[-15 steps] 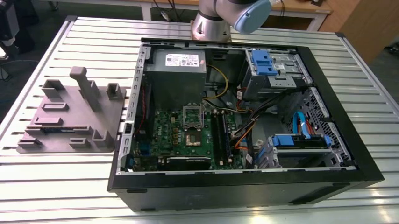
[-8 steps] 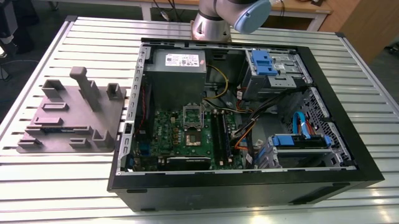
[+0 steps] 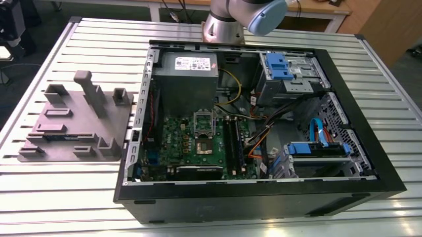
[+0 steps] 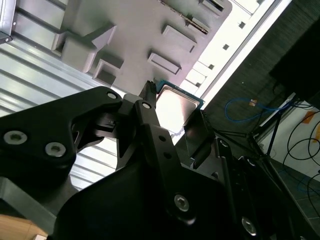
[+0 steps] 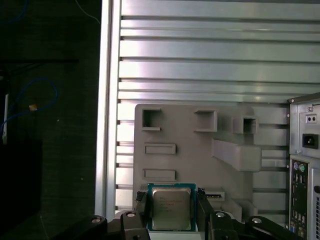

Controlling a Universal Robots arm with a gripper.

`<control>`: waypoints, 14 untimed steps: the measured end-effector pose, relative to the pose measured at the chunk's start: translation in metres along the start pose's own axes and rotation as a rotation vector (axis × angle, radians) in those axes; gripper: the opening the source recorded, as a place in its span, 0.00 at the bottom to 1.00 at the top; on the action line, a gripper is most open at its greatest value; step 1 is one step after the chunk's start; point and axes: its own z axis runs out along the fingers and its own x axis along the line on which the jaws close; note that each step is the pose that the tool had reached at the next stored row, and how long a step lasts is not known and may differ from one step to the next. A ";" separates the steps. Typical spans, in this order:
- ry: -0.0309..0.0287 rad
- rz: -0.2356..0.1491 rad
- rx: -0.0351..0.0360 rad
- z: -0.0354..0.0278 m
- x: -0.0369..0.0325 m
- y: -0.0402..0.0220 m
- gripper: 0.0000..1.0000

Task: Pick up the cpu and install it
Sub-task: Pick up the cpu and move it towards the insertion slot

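Black fingers (image 5: 202, 205) of the gripper (image 5: 172, 204) are pinching the cpu (image 5: 171, 210) by two opposite edges. Jaws are sitting narrow, set to chip width. Silver lid is facing the first wrist view, with a teal-green rim showing round it. In the second wrist view the chip is sitting square between the fingers, with no visible tilt.

Chip is hanging clear of the grey fixture plate (image 5: 190, 165), which is lying on the slatted metal table (image 5: 210, 65). In the exterior view the arm (image 3: 228, 24) is rising out of frame. The computer case (image 3: 264, 197) is lying open to the exterior view's right of the plate, with the motherboard (image 3: 165, 143) inside. The socket (image 3: 203, 134) is sitting mid-board and looking uncovered, though that is hard to confirm.

Judging by this, the step in hand is the carry toward the socket. Doing it well means:
- holding the chip level, contact on the edges only, clamp force light
- keeping the path clear of the case wall and the loose cables beside the board
- getting chip orientation matched to the socket while it is in the air
- approaching straight down, with no sliding across the contacts
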 end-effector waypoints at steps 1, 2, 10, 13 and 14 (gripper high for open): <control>0.0000 0.000 0.0001 0.0000 -0.0002 0.0000 0.47; 0.0000 0.000 0.0000 0.0000 -0.0003 0.0000 0.47; 0.0000 0.000 0.0000 0.0000 -0.0026 0.0000 0.47; 0.0000 0.000 0.0000 0.0000 -0.0043 -0.0001 0.47; 0.0000 0.000 0.0000 0.0000 -0.0044 -0.0001 0.47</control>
